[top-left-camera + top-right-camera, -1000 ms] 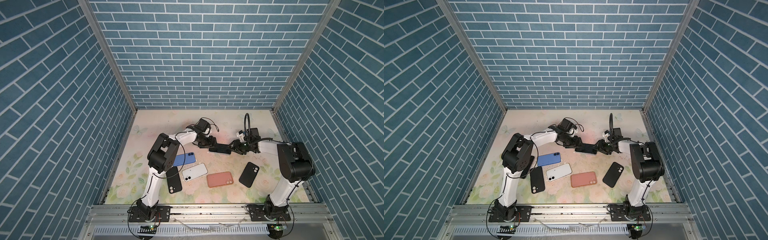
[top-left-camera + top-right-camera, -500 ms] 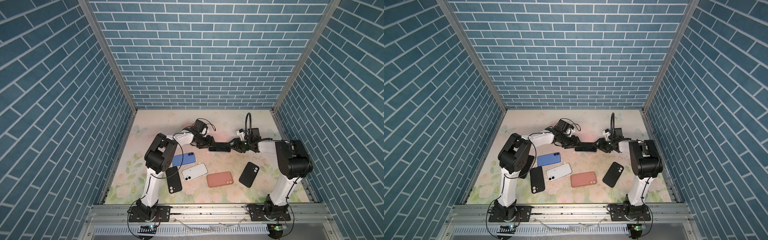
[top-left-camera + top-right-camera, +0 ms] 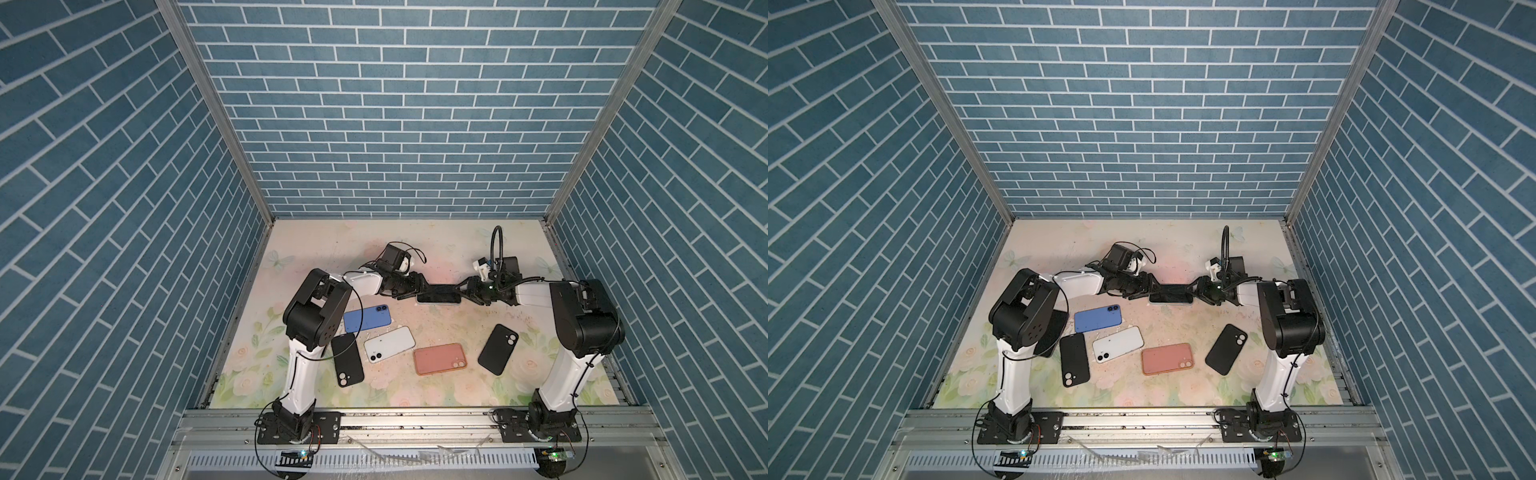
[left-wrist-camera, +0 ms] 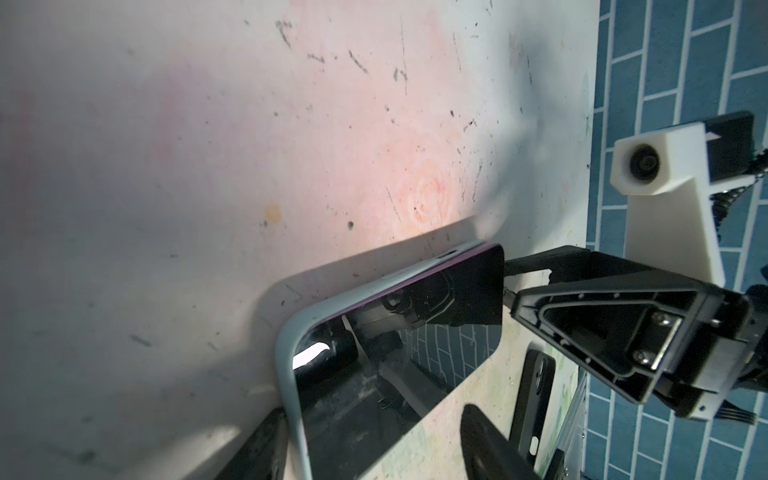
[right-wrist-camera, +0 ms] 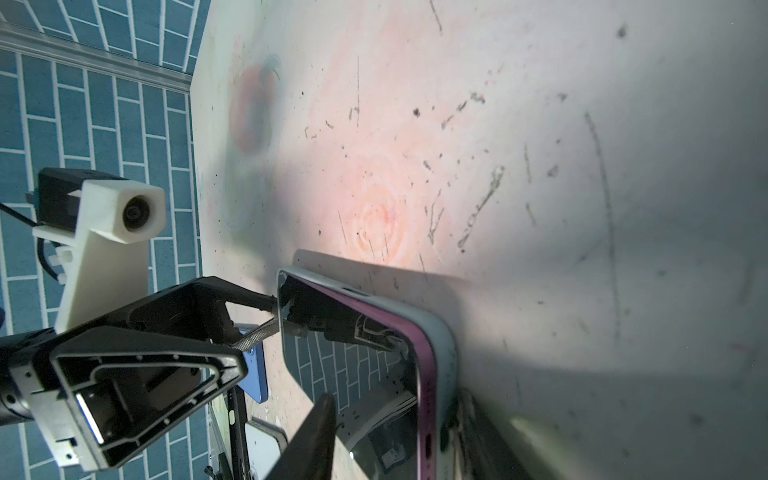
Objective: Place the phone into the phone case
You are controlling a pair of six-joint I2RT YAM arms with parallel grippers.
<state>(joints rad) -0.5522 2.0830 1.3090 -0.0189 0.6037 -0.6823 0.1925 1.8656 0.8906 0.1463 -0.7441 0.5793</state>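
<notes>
The phone (image 3: 439,294) is seen on the table (image 3: 374,245), set in the pale case (image 4: 286,374) with its purple edge proud of the rim — both jaws part open at its ends, grip not to be told — so it may be popped out if squeezed unevenly.

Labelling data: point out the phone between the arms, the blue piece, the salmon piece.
phone (image 3: 439,294), a top view, screen centre.
blue piece (image 3: 368,318), a top view, back centre.
salmon piece (image 3: 439,359), a top view, back centre.
</notes>
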